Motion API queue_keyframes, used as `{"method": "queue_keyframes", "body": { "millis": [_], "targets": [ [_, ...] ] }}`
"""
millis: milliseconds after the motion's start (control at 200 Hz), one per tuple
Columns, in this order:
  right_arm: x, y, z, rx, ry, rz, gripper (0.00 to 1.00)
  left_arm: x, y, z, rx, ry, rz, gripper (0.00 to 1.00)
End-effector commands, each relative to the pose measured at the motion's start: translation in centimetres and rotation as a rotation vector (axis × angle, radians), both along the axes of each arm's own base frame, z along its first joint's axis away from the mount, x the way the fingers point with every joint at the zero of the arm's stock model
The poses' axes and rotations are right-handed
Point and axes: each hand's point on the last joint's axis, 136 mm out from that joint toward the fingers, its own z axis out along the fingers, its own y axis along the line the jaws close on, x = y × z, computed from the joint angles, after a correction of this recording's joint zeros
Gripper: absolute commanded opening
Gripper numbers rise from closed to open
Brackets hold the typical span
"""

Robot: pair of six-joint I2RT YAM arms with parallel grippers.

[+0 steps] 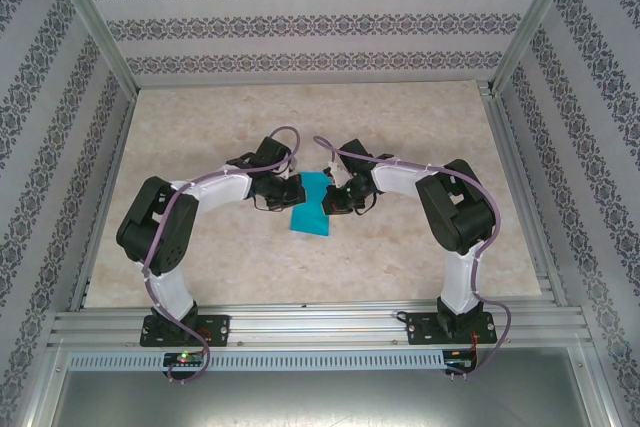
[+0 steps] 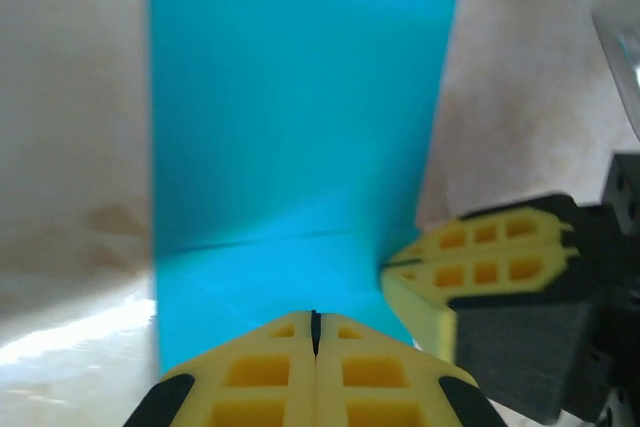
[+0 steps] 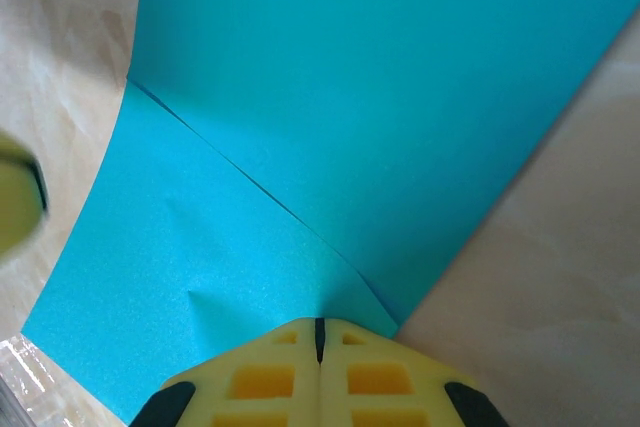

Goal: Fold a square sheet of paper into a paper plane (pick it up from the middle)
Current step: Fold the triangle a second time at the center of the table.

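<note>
Centre of the overhead frame, on the pale marbled table [image 1: 420, 127]: teal paper [image 1: 310, 209], plain and unmarked, wider at its lower end, flanked closely by the left gripper [image 1: 292, 193] and right gripper [image 1: 336, 197]. From the left wrist, a tall band of paper [image 2: 300, 117] crossed low down by one faint horizontal crease; left gripper [image 2: 314, 320] shut and moving above the paper, right gripper [image 2: 400, 269] clamped at lower right. From the right wrist, a diagonal fold across the paper [image 3: 380, 87] down to the right gripper [image 3: 320, 325], closed on the edge.
</note>
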Motion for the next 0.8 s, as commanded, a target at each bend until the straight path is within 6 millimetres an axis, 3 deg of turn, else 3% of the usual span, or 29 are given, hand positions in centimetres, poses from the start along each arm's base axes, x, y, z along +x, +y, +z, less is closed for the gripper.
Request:
{"method": "queue_keyframes", "body": {
  "millis": [0,130,265,400,605,704,799],
  "targets": [
    [-2.3,-3.4,-4.3,-0.162,0.102,-0.027,0.05,0.1,-1.3,-0.8,-0.018,0.022,-0.016,0.04],
    [-2.3,-3.0,-4.1,-0.136,0.098,-0.026,0.04,-0.2,-2.2,-2.1,-0.012,0.049,-0.027,0.01],
    [-2.1,-2.4,-3.1,-0.093,0.083,-0.021,0.04,-0.4,-1.6,-3.9,0.037,0.079,-0.017,0.00],
    [-1.5,-1.1,-0.3,-0.009,0.052,-0.039,0.01,-1.4,-0.3,-5.5,0.131,0.114,0.005,0.00],
    [-0.9,0.2,5.7,0.126,-0.088,-0.155,0.00,-3.3,0.2,-6.9,0.178,0.152,0.003,0.00],
    [-1.4,0.3,6.8,0.132,-0.106,-0.185,0.00,-3.7,0.2,-7.4,0.171,0.161,0.009,0.00],
    [-2.5,0.9,6.2,0.108,-0.064,-0.181,0.00,-3.9,0.1,-7.5,0.159,0.160,0.015,0.00]
  ]
}}
